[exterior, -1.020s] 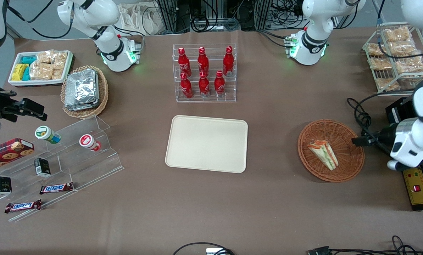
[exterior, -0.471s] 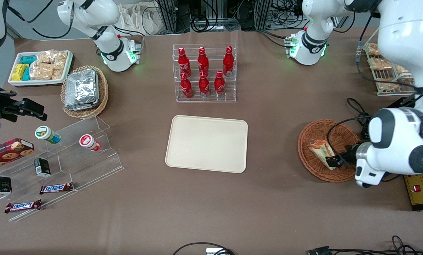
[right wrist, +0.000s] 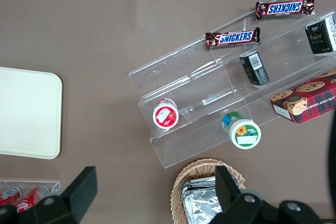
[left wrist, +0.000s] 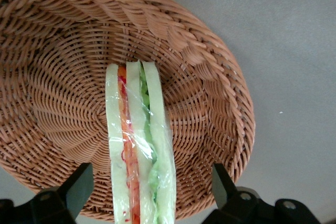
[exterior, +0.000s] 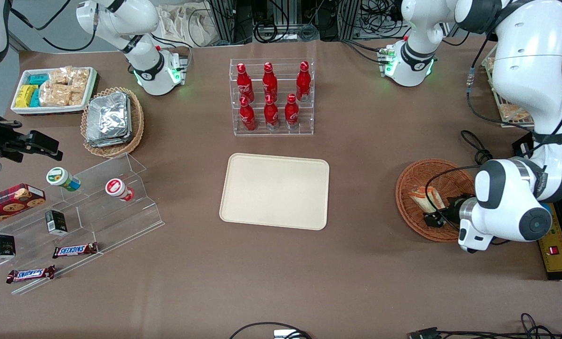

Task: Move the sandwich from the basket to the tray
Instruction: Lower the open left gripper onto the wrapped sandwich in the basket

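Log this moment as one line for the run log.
phase: pre-grasp | gripper: open, above sandwich | sandwich: in basket, not lifted | tray: nothing on it

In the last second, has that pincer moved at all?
Yes. The pincer has swung in over the basket, toward the tray, and now hangs open above the sandwich.
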Tool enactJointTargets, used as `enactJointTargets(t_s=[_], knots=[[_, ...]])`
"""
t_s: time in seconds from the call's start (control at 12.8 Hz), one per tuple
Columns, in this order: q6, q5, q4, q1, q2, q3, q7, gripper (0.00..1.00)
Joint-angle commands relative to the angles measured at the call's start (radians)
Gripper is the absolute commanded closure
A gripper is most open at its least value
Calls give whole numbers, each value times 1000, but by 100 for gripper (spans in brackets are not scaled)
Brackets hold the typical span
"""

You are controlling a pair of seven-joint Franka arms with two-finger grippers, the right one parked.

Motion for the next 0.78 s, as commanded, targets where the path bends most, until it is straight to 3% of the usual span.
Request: enactJointTargets(t_s=[0.0,0.71], knots=[[-4,-16,3,-1,12,2,-14,0],[-2,-12,-81,-3,9,2,-11,0]])
